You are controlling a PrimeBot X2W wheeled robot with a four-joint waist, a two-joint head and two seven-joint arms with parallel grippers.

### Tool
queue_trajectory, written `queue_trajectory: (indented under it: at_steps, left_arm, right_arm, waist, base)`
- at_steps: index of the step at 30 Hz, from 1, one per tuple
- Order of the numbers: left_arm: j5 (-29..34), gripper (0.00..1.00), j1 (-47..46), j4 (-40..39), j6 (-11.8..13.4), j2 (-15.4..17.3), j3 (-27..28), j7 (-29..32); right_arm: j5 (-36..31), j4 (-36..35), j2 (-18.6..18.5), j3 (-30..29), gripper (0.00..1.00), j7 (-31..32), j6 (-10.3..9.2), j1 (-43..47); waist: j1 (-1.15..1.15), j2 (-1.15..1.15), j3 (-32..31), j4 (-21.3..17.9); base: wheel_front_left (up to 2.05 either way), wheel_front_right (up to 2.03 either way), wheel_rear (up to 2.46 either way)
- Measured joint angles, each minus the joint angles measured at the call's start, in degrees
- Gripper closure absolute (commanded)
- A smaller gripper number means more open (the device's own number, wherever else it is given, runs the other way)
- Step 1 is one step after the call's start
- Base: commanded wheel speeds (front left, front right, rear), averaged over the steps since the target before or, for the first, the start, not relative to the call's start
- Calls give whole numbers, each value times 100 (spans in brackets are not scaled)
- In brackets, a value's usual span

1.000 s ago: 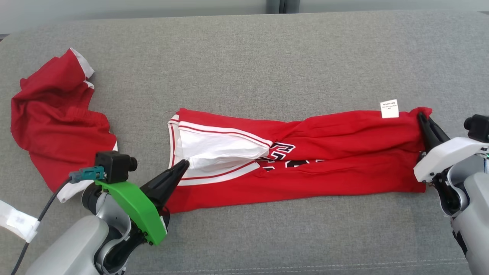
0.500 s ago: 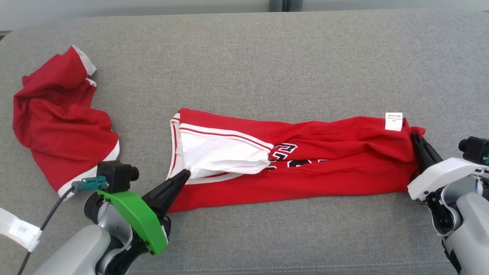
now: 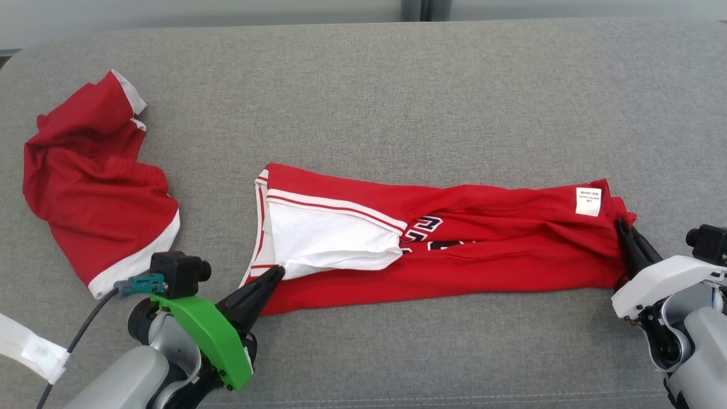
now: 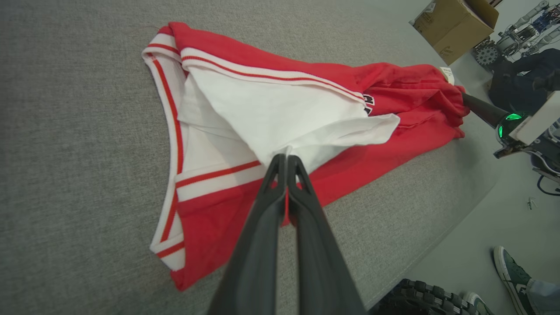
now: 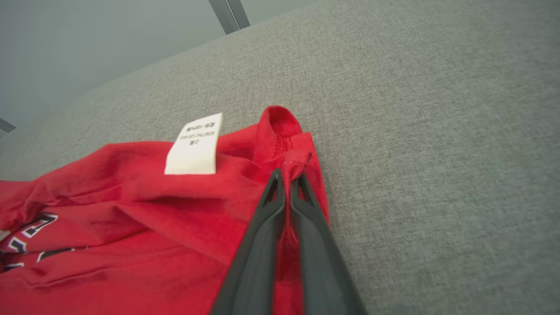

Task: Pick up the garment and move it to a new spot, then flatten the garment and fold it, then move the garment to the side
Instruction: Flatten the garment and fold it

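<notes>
Garment (image 3: 483,267) stretched between left gripper (image 3: 276,271) and right gripper (image 3: 620,225), both pinching ends.

Head camera looks down; both wrist cameras sit close, sharing the garment (image 3: 483,267).
</notes>
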Motion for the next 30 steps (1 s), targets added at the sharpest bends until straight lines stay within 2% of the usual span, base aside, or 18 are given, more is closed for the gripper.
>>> queue_trajectory:
  at_steps: [5, 7, 8, 9, 24, 30]
  left_arm:
    - [0, 100, 10, 12, 11, -1, -35, 41]
    - [0, 54, 28, 24, 36, -2, -47, 71]
    - [0, 13, 36, 27, 48, -2, -47, 74]
    - [0, 0, 40, 31, 54, -3, -48, 74]
    - [2, 0, 47, 16, 165, -4, 55, -57]
    - [2, 0, 52, -3, 305, -13, 191, -204]
  right_arm:
    - [30, -1, -3, 37, 0, 8, 0, -1]
    - [30, -1, -13, 38, 0, 8, 0, -1]
    - [30, -2, -16, 38, 0, 8, 0, -1]
    - [32, -2, -20, 38, 0, 8, 0, -1]
    - [135, -253, -141, -31, 0, -105, 0, -1]
    - [299, -322, -135, -131, 0, -153, 0, 26]
  waist:
    - [0, 0, -6, -2]
    - [0, 0, -10, -1]
    - [0, 0, -12, 0]
    - [0, 0, -14, 1]
    - [0, 0, -105, -11]
    - [0, 0, -162, -15]
  base:
    - [0, 0, 0]
    - [0, 0, 0]
    - [0, 0, 0]
    - [0, 0, 0]
    - [0, 0, 0]
    - [0, 0, 0]
